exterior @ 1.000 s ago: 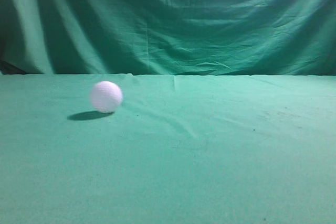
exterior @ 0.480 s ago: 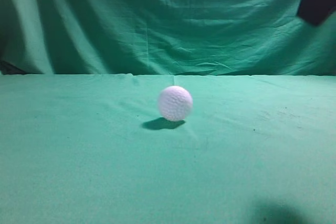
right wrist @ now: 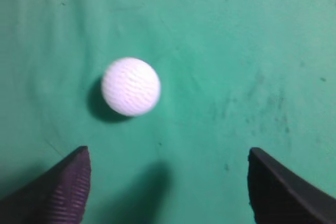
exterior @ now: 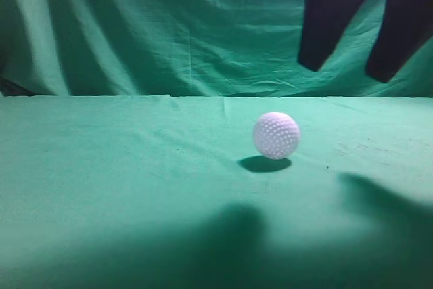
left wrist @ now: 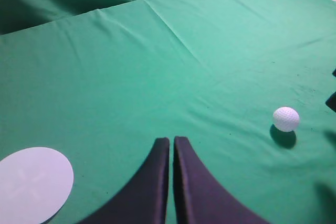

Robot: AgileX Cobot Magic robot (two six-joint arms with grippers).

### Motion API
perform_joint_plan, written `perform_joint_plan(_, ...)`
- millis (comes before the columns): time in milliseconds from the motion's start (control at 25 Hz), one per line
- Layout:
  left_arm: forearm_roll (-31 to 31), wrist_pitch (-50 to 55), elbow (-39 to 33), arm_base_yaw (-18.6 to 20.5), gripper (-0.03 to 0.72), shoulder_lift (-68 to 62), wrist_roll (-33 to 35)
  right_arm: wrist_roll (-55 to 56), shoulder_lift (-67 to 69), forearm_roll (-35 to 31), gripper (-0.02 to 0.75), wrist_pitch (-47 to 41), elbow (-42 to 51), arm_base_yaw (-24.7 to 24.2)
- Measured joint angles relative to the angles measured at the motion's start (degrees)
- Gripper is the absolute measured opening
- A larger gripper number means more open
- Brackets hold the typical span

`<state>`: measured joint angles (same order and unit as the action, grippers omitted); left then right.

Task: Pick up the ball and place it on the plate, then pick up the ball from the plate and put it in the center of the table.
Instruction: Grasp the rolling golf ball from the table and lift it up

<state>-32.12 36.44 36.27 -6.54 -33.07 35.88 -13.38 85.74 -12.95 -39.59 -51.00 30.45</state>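
Observation:
The white dimpled ball (exterior: 276, 135) lies on the green table (exterior: 101, 187), right of the middle in the exterior view. It also shows in the left wrist view (left wrist: 286, 118) and in the right wrist view (right wrist: 130, 86). My right gripper (exterior: 348, 71) hangs open above the table, up and right of the ball; in its own view (right wrist: 168, 153) the ball lies ahead, nearer the left finger. My left gripper (left wrist: 171, 141) is shut and empty, well left of the ball. The white plate (left wrist: 31, 182) lies on the table at the left gripper's left.
A draped darker green backdrop (exterior: 169, 25) hangs behind the table's far edge. The cloth has shallow wrinkles (left wrist: 178, 35) across the middle. Shadows of the arms fall on the near table (exterior: 230, 235).
The ball has rolled from the left of the table to right of the middle. My right gripper has come down into the exterior view at the upper right, and its shadow has spread over the near cloth.

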Motion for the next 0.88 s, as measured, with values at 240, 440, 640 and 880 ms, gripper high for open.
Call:
perform_joint_plan(240, -0.1, -0.8, -2.6, 0.0, 0.0, 6.0, 0.1, -3.2, 5.6, -2.6, 0.538, -1.5, -4.7, 0.3)
perform_joint_plan(440, -0.1, -0.8, -2.6, 0.0, 0.0, 6.6, 0.1, -3.9, 10.6, -2.6, 0.538, -2.5, -8.6, 0.3)
perform_joint_plan(640, 0.0, -0.8, -2.6, 0.0, 0.0, 6.6, 0.1, -4.1, 15.5, -1.7, 0.538, -3.8, -11.8, 0.3)
perform_joint_plan(880, 0.1, -0.8, -2.6, 0.0, 0.0, 6.6, 0.2, -4.1, 19.9, 1.1, 0.538, -4.0, -14.0, 0.3)
